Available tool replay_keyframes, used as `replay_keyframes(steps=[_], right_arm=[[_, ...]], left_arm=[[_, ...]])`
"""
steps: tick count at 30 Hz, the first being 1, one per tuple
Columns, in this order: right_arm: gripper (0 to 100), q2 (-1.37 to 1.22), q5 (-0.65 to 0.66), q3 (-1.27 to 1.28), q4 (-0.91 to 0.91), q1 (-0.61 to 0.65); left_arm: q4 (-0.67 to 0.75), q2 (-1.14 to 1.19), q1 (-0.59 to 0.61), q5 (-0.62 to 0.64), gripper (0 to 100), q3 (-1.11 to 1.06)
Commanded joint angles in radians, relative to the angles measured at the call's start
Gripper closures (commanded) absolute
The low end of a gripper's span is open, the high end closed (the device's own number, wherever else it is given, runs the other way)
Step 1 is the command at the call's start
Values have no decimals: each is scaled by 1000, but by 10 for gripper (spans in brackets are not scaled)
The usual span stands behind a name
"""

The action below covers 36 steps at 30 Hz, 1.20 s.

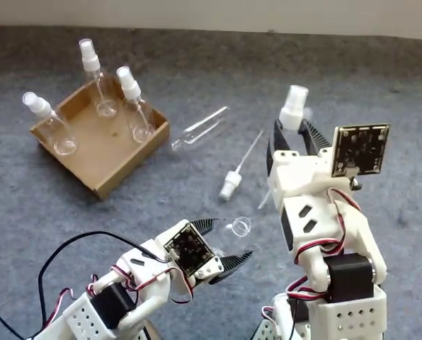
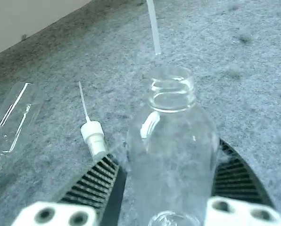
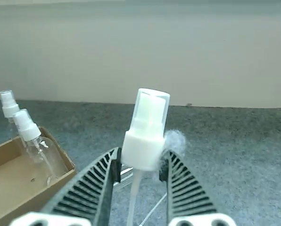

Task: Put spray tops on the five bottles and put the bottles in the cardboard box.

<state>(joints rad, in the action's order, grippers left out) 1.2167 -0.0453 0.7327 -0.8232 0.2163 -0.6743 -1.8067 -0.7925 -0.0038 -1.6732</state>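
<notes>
High view, surface: grey carpet [image 1: 69, 227] is covering the table; a pale wall [image 1: 197, 13] is running along its far edge.
High view, box: the cardboard box [image 1: 126, 170] is holding three capped bottles [image 1: 135, 106].
High view, loose parts: a lying bottle [image 1: 200, 127] and a loose spray top [image 1: 231, 183] are resting near each other, beside the box.
Left wrist view: the left gripper [image 2: 171, 188] is pinching an open bottle [image 2: 171, 141]; a thin tube [image 2: 153, 28] is hanging just above its mouth.
Right wrist view: the right gripper [image 3: 139, 162] is pinching the held spray top [image 3: 145, 132] by its white collar, with the wall standing behind.
</notes>
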Motion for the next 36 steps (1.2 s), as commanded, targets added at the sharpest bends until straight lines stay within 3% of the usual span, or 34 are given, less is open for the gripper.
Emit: replay_keyframes(steps=[1,8,11,18,36], right_arm=[[950,15,3,-41,27,33],[950,67,-2,-205,-107,35],[950,137,-68,-225,-120,35],[950,292,-95,-97,-114,151],[950,461,-94,136,-50,147]], left_arm=[[18,-12,-12,5,839,-22],[18,-12,-12,5,839,-22],[18,-12,-12,5,839,-22],[18,-12,-12,9,839,-22],[18,-12,-12,11,839,-22]])
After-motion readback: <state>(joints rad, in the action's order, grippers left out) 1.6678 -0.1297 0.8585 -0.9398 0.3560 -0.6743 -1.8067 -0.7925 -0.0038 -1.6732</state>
